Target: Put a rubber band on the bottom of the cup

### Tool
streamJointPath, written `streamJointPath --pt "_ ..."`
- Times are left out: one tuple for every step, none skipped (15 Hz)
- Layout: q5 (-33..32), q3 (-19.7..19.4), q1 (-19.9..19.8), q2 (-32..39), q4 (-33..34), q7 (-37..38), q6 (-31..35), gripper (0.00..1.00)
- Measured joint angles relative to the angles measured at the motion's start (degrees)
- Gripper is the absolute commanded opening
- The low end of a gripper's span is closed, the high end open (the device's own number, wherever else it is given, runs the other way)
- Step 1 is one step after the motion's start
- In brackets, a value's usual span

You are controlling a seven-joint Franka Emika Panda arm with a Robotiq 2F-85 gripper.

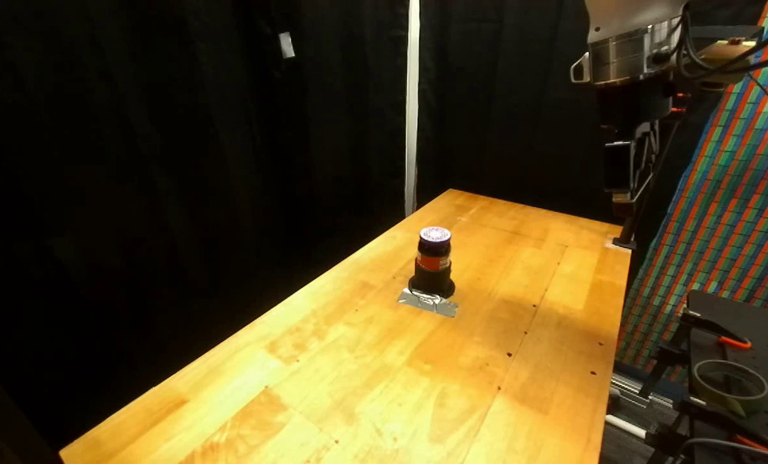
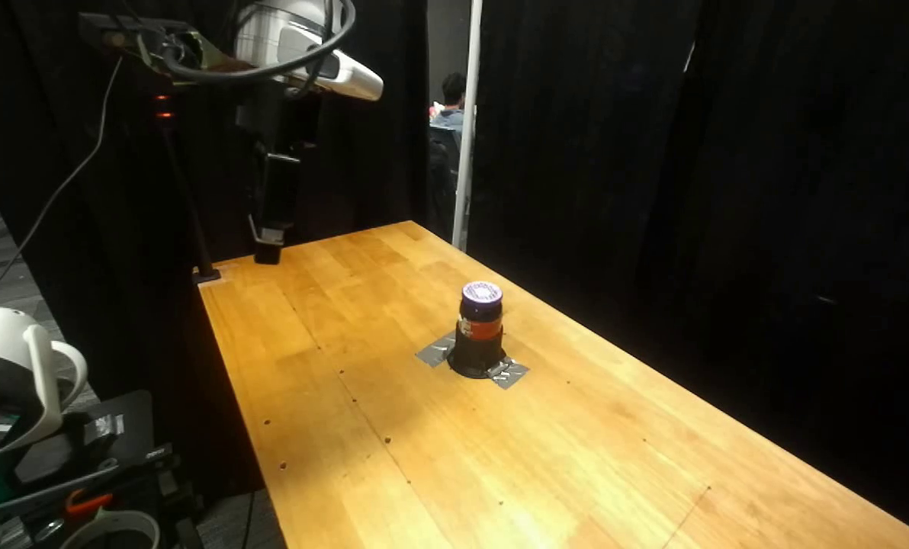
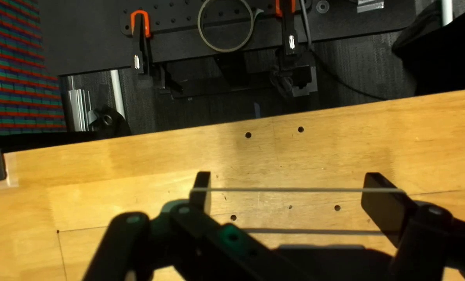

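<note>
The cup (image 1: 433, 261) stands upright on the wooden table (image 1: 384, 374) in both exterior views (image 2: 480, 326). It has a pale patterned top, a dark upper part and an orange-red band, and its lower end sits in a black base (image 1: 432, 282). My gripper (image 3: 289, 187) is open in the wrist view. A thin pale rubber band (image 3: 287, 190) is stretched around both fingers as two roughly parallel strands. The gripper hangs high near the table's far end in both exterior views (image 1: 624, 205) (image 2: 270, 248), well apart from the cup. The cup is out of the wrist view.
Grey tape (image 1: 430, 303) lies at the foot of the black base on the table. A dark post (image 2: 204, 263) stands at the table's far corner. A black side cart (image 1: 732, 361) with a tape roll (image 1: 730, 386) is beside the table. Black curtains surround the scene.
</note>
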Motion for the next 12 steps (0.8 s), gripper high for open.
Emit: streamJointPath --pt "0.0 0.0 0.0 1.2 0.6 0.1 1.7 1.0" --pt "0.0 0.0 0.0 2.8 1.5 0.1 3.9 1.0" --pt "0.0 0.0 0.0 4.9 2.6 0.2 6.4 1.0" --pt "0.0 0.0 0.1 7.3 4.1 0.2 8.9 1.0" --pt "0.0 0.0 0.2 9.8 5.9 0.3 10.9 1.0" --pt "0.0 -0.1 0.3 12.5 8.0 0.5 12.7 1.0" --pt "0.0 -0.1 0.5 15.3 10.3 0.7 14.0 1.0" --pt "0.0 -0.2 0.8 18.0 12.9 0.8 14.8 1.0" --pt "0.0 -0.5 1.2 20.9 15.8 0.8 15.0 1.0" --pt "0.0 -0.7 1.7 23.8 19.0 0.8 15.0 1.0" --pt "0.0 -1.2 2.3 26.8 22.1 1.0 14.9 1.0" --pt "-0.2 -1.8 2.9 29.7 25.3 1.5 14.8 1.0"
